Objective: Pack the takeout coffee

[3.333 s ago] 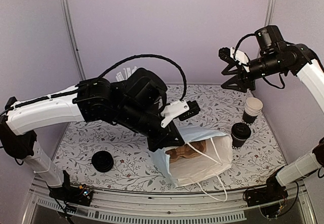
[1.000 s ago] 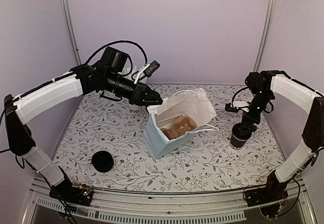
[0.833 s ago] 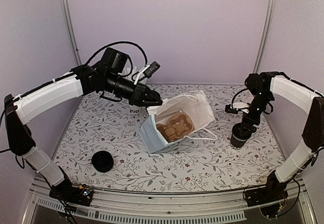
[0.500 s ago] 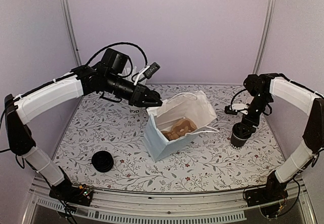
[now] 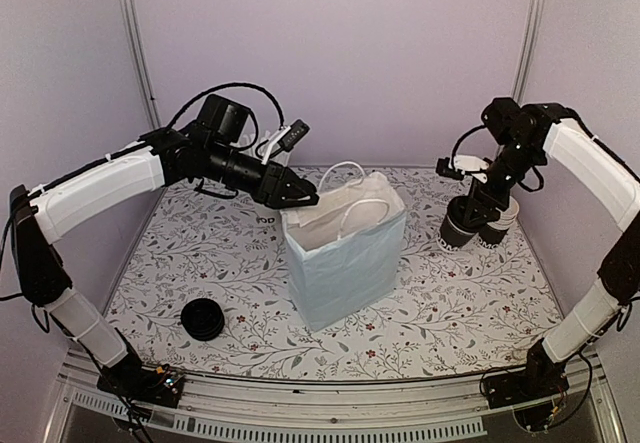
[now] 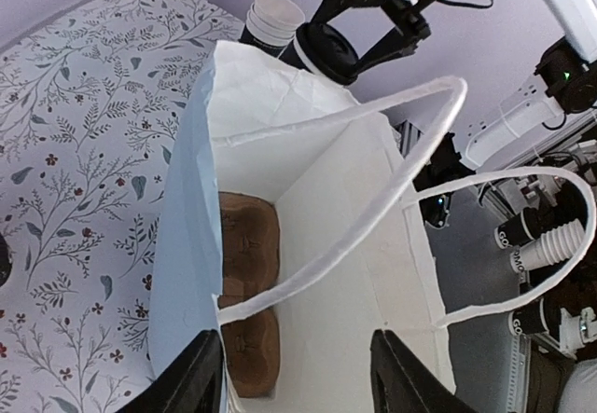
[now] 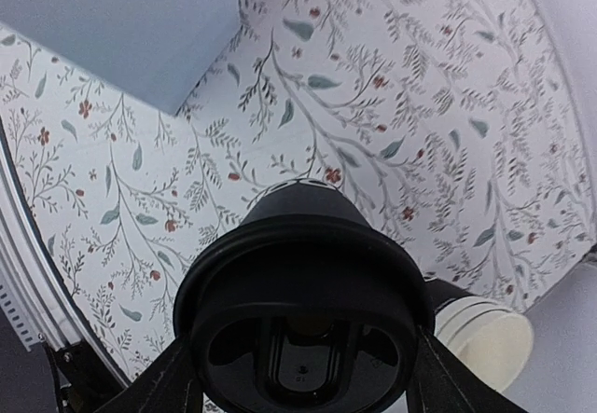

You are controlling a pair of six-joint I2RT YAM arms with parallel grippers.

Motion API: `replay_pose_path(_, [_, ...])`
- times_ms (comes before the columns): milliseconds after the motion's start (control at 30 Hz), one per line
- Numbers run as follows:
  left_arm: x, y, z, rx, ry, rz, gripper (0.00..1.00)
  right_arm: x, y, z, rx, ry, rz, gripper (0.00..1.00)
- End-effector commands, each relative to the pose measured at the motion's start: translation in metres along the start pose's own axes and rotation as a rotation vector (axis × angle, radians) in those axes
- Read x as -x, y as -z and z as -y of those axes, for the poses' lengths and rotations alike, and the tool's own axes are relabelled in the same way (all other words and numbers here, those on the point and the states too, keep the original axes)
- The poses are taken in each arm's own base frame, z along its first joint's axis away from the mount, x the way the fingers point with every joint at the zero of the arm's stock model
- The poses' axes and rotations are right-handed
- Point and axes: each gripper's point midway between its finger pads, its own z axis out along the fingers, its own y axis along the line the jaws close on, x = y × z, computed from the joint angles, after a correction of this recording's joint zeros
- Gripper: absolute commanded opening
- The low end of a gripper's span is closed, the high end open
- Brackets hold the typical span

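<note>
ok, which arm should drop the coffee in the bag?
Right. The right claw grips the coffee near the open bag. The left claw sits at the bag's rim, seemingly propping it upright.

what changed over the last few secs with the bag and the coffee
The white bag went from lying on its side to standing upright, with the left tool at its rim. The right tool came down from high up, closed on the takeout coffee and appears to have lifted it back beside the stack of cups. The pile of lids stayed put, and the brown tray is still in the bag.
</note>
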Motion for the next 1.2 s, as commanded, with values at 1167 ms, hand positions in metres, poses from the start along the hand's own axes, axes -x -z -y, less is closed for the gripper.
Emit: replay_pose_path(1167, [0.076, 0.046, 0.030, 0.127, -0.134, 0.239, 0.76, 0.128, 0.106, -0.156, 0.043, 0.627, 0.391, 0.38])
